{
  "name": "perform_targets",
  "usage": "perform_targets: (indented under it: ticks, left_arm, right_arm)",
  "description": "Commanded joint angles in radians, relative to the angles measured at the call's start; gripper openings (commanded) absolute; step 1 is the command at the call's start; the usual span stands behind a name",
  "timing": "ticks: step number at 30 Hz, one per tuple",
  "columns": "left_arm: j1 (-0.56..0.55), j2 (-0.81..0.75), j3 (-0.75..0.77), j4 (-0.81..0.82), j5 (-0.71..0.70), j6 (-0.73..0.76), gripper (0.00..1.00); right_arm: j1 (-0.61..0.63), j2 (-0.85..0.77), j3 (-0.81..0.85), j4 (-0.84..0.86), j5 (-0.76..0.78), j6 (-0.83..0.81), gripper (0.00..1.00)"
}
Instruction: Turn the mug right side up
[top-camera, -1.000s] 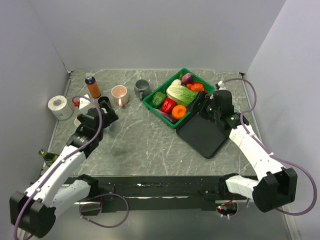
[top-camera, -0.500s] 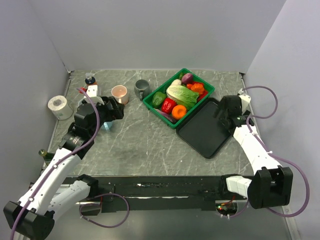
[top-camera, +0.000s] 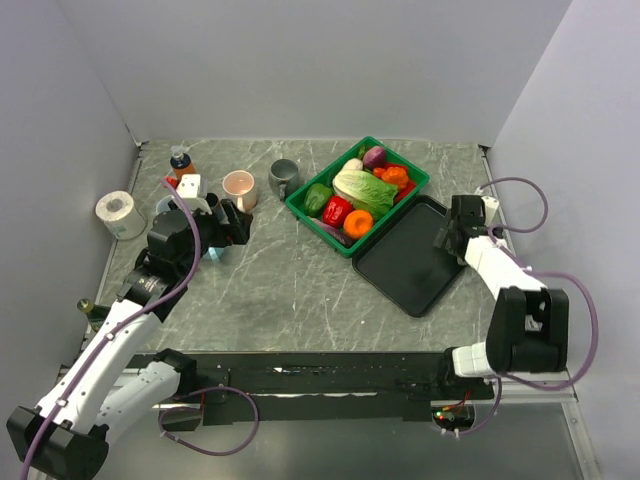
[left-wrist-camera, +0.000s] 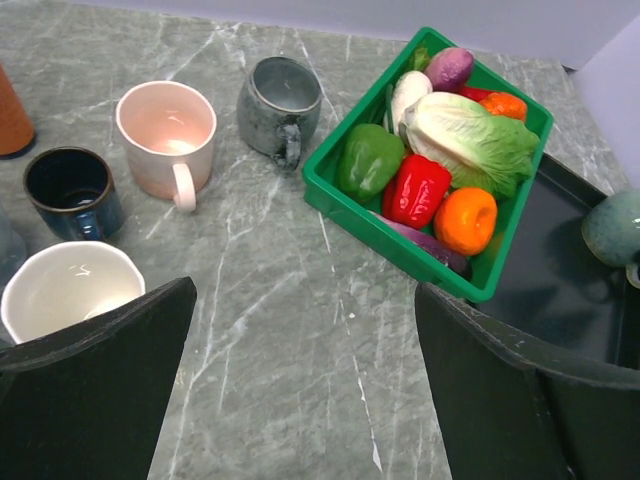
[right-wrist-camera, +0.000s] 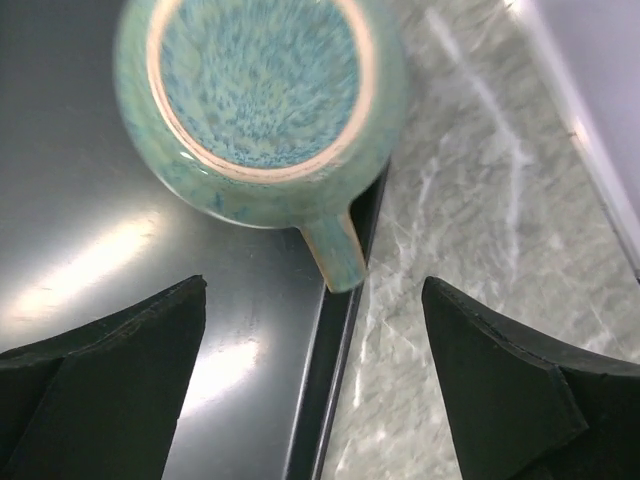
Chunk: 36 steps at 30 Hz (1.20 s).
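Grey marbled stone forms the one table (top-camera: 300, 290), which carries all items.

Two arms are fitted. The left gripper (left-wrist-camera: 305, 295) hangs over the left rear area, jaws spread wide, holding nothing. The right gripper (right-wrist-camera: 312, 290) hangs directly above the task mug, jaws likewise wide and not in contact with it.

One black tray (top-camera: 400, 272) lies at the right. One green basket (left-wrist-camera: 352, 222) of vegetables stands just beside the tray's rear-left edge.

Five mugs are present. The teal mug (right-wrist-camera: 262, 95) stands on the tray's right corner, base uppermost, with its handle (right-wrist-camera: 335, 255) reaching over the tray rim. Four others stand mouth up at the left rear: pink mug (left-wrist-camera: 167, 135), grey mug (left-wrist-camera: 280, 100), dark blue mug (left-wrist-camera: 70, 192), white mug (left-wrist-camera: 68, 295).

One paper roll (top-camera: 120, 213) and one orange bottle (top-camera: 182, 165) stand at the far left.
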Motion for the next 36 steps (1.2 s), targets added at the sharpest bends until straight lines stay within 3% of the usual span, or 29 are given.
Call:
perform_targets:
  ticks: [1, 3, 6, 11, 15, 24, 29, 36]
  left_arm:
    - [0.005, -0.021, -0.001, 0.044, 0.051, 0.016, 0.96]
    - [0.005, -0.022, -0.001, 0.043, 0.053, 0.014, 0.96]
    - [0.005, -0.023, -0.001, 0.041, 0.052, 0.014, 0.96]
    - [0.007, -0.026, 0.002, 0.036, 0.042, 0.022, 0.96]
    - [0.007, -0.028, 0.0, 0.039, 0.039, 0.021, 0.96]
    - [0.005, -0.034, -0.001, 0.032, 0.032, 0.027, 0.96]
    - [0.007, -0.035, -0.003, 0.03, 0.033, 0.022, 0.96]
    - [0.007, -0.037, -0.004, 0.029, 0.03, 0.019, 0.96]
  right_arm:
    - [-0.016, 0.079, 0.015, 0.065, -0.062, -0.08, 0.91]
    - [-0.019, 0.092, 0.012, 0.074, -0.071, -0.083, 0.87]
    - [-0.019, 0.118, 0.019, 0.073, -0.071, -0.081, 0.72]
    - [-0.02, 0.133, 0.035, 0.059, -0.016, -0.051, 0.65]
    - [-0.02, 0.129, 0.035, 0.06, -0.011, -0.043, 0.51]
    - [-0.019, 0.135, 0.064, 0.02, -0.004, -0.023, 0.31]
    - [-0.019, 0.147, 0.082, 0.01, -0.039, -0.015, 0.29]
    - [-0.02, 0.168, 0.102, 0.003, -0.059, -0.002, 0.41]
